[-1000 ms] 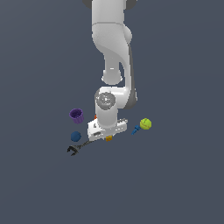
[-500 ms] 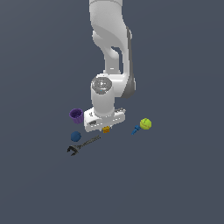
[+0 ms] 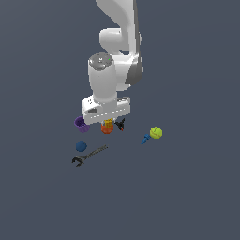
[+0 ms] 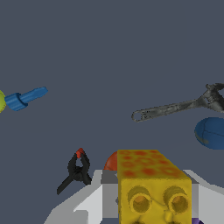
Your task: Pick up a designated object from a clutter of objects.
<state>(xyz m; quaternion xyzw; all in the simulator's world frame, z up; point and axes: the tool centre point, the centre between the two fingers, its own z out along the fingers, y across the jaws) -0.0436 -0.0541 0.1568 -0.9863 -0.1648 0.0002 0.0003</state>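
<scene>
franka arm (image 3: 115, 70) takes up most of the space, white and bulky, reaching down from the far side of the dark grey desk (image 3: 197, 197) with its wrist pointing at the clutter near the middle. under the wrist the gripper (image 3: 108, 123) is pinching the small yellow block (image 3: 108, 123); the wrist view has that block (image 4: 153, 186) right up close between the light grey fingers (image 4: 203, 197), yellow with orange blotches and two round holes on its face. it looks lifted clear of the desk, though i can't be sure from the exterior view.

purple cup (image 3: 81, 123) sits just beside the gripper on the exterior view's left, partly tucked under the white hand. dark wrench (image 3: 89, 155) lies flat nearer the front edge, angled, and in the wrist view it (image 4: 179, 106) shows as a mottled grey bar with an open jaw end. yellow-green ball (image 3: 156, 132) rests well apart toward the exterior view's right, touching or nearly touching the blue piece (image 3: 145, 139), a short peg shape (image 4: 25, 98). blue ball (image 3: 81, 146) sits between the cup and the wrench. orange ball (image 3: 107, 129) is directly below the held block, half hidden by it. black-red clamp (image 3: 120, 124) stands just beside that ball; the wrist view shows its (image 4: 76, 170) black handles splayed and a red tip.
</scene>
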